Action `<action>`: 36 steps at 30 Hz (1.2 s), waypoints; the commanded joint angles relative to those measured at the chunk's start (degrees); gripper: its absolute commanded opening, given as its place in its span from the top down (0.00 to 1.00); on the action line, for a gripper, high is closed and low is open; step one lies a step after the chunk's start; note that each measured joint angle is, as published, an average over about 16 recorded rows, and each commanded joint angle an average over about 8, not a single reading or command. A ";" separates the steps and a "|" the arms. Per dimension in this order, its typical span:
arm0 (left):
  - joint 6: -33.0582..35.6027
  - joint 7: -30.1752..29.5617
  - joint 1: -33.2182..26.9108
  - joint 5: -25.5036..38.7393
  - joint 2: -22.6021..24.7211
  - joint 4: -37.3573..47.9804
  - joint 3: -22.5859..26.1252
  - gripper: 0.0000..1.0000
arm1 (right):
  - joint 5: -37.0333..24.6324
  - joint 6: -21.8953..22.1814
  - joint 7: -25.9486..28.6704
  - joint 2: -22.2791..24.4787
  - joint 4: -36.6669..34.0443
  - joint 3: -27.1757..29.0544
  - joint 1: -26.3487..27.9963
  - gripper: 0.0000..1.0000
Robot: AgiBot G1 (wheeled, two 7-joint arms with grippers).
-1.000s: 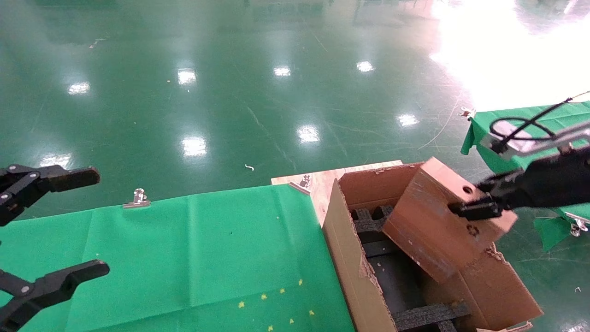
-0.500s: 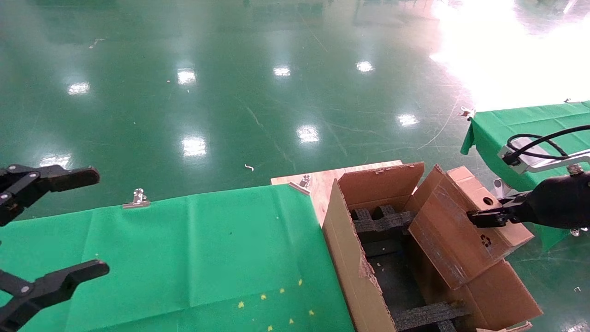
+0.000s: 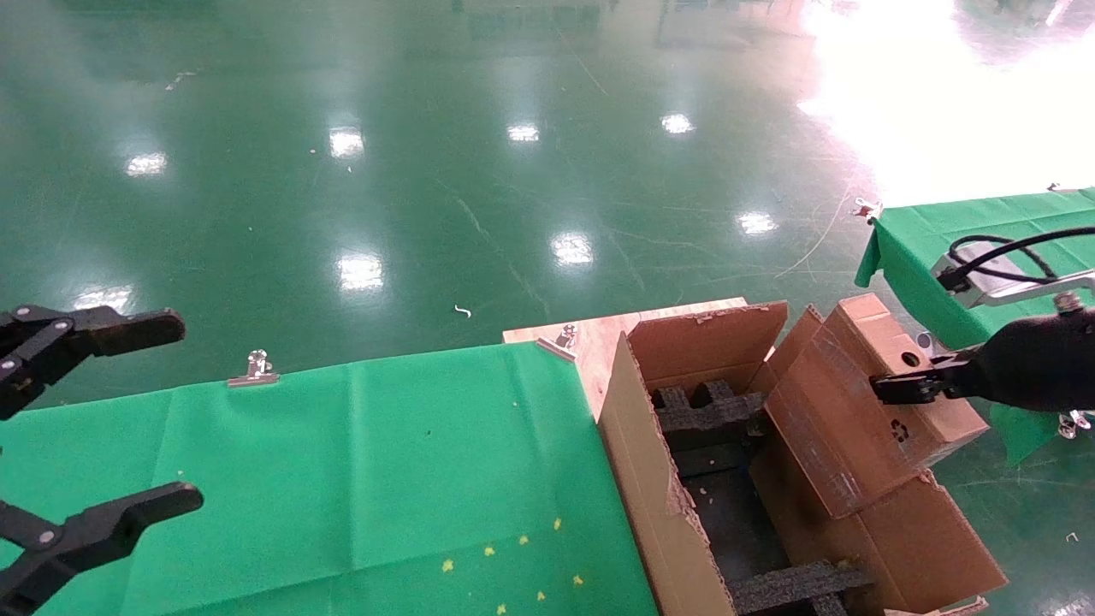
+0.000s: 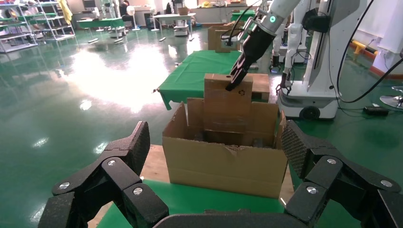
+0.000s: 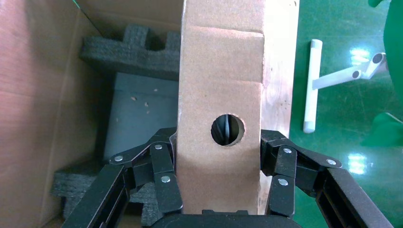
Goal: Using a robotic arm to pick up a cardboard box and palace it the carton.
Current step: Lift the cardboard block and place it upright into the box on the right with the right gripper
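Note:
The cardboard box [image 3: 855, 419], slim and brown with a round hole, stands tilted with its lower end inside the carton [image 3: 650, 462], against the carton's right wall. My right gripper [image 3: 898, 389] is shut on its upper end. In the right wrist view the fingers [image 5: 164, 161] clamp both sides of the box [image 5: 218, 85] just below the hole, above black foam inserts [image 5: 133, 47]. The left wrist view shows the carton [image 4: 223, 161], the box [image 4: 227, 102] rising out of it, and the white arm [image 4: 272, 19]. My left gripper [image 3: 175, 411] is open and empty at the far left.
The carton stands on a wooden board [image 3: 599, 334] at the right end of a green-clothed table [image 3: 342, 462] held by metal clips [image 3: 254, 368]. A second green table [image 3: 984, 222] is behind the right arm. A white stand [image 5: 311, 85] lies on the floor beside the carton.
My right gripper has moved right and down with the cardboard box. The box has turned steeper and its lower end has sunk into the carton's right side. The left arm has not moved.

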 commanded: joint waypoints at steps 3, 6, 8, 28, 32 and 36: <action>0.00 0.00 0.00 0.00 0.00 0.00 0.00 0.00 | -2.03 2.21 3.67 -0.14 1.48 -0.80 -1.18 1.00; 0.00 0.00 0.00 0.00 0.00 0.00 0.00 0.00 | -2.83 3.29 5.15 -0.46 1.73 -1.35 -2.04 1.00; 0.00 0.00 0.00 0.00 0.00 0.00 0.00 0.00 | -3.53 4.09 6.11 -0.81 1.80 -1.78 -2.70 1.00; 0.00 0.00 0.00 0.00 0.00 0.00 0.00 0.00 | -11.72 11.18 18.50 -5.72 1.90 -5.81 -9.40 1.00; 0.00 0.00 0.00 0.00 0.00 0.00 0.00 0.00 | -12.85 12.63 20.68 -6.37 1.84 -6.44 -10.80 1.00; 0.00 0.00 0.00 0.00 0.00 0.00 0.00 0.00 | -13.80 14.09 22.63 -7.01 1.76 -7.07 -12.27 1.00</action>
